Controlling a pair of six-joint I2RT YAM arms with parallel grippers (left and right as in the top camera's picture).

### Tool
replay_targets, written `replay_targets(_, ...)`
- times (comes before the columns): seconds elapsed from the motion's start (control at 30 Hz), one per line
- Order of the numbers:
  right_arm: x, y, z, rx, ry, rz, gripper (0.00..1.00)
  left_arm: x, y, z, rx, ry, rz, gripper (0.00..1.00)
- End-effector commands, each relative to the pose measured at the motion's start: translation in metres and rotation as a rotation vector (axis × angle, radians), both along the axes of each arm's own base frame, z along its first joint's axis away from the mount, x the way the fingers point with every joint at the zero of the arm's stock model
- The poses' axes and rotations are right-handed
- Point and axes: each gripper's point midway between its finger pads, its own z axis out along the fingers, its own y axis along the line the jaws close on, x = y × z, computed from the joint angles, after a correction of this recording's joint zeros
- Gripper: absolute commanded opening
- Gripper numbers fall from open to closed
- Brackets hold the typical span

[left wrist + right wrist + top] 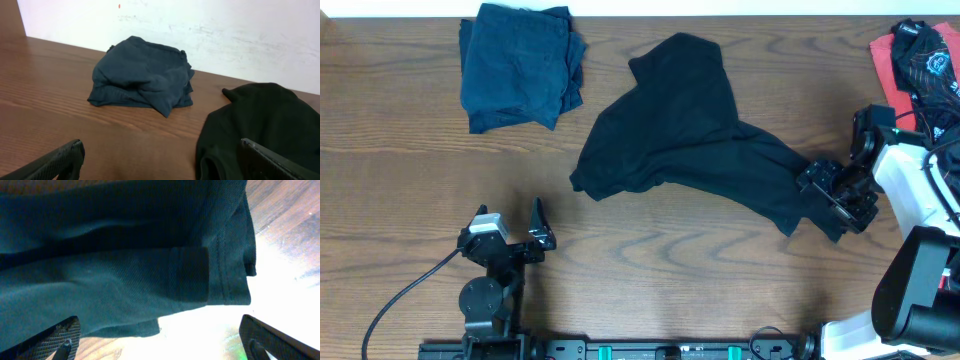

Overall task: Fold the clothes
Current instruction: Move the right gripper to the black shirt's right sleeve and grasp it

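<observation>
Right fingers (pixel 62 337) stand wide and empty over the end of the crumpled black shirt (pixel 685 140), whose long axis runs across the table (pixel 650 270) toward them, while the left fingers (pixel 538 225), equally wide, sit well apart.

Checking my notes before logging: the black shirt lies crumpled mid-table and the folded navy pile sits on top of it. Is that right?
Not quite. The folded navy pile sits apart from the black shirt, on bare table to its left, as the overhead view shows. The rest holds.
</observation>
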Motion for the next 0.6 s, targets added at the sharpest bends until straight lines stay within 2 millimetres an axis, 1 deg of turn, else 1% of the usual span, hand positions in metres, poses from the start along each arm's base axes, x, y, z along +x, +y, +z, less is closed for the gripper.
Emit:
replay_targets(0.0,-0.002,-0.003,-0.006,-0.015,0.013,-0.001,0.99,-0.001,0.001,-0.017,0.003,0.052,0.003,0.98)
replay_targets(0.2,0.002,-0.011,-0.011,-0.060,-0.013,0.000,0.99,-0.001,0.001,-0.017,0.003,0.052,0.003,0.98)
replay_targets(0.4,0.001,-0.006,-0.029,-0.040,-0.041,0.000,0.99,-0.001,0.001,-0.017,0.003,0.052,0.003,0.98)
replay_targets(0.47,-0.001,-0.003,-0.034,-0.027,-0.043,0.000,0.95,-0.001,0.001,-0.017,0.003,0.052,0.003,0.98)
replay_targets(0.5,-0.002,-0.001,-0.036,-0.014,-0.047,0.000,0.91,-0.001,0.001,-0.017,0.003,0.052,0.003,0.98)
replay_targets(0.53,-0.002,0.002,-0.039,0.000,-0.052,0.002,0.85,-0.001,0.001,-0.017,0.003,0.052,0.003,0.98)
replay_targets(0.57,-0.002,0.005,-0.040,0.012,-0.058,0.003,0.82,-0.001,0.001,-0.017,0.003,0.052,0.003,0.98)
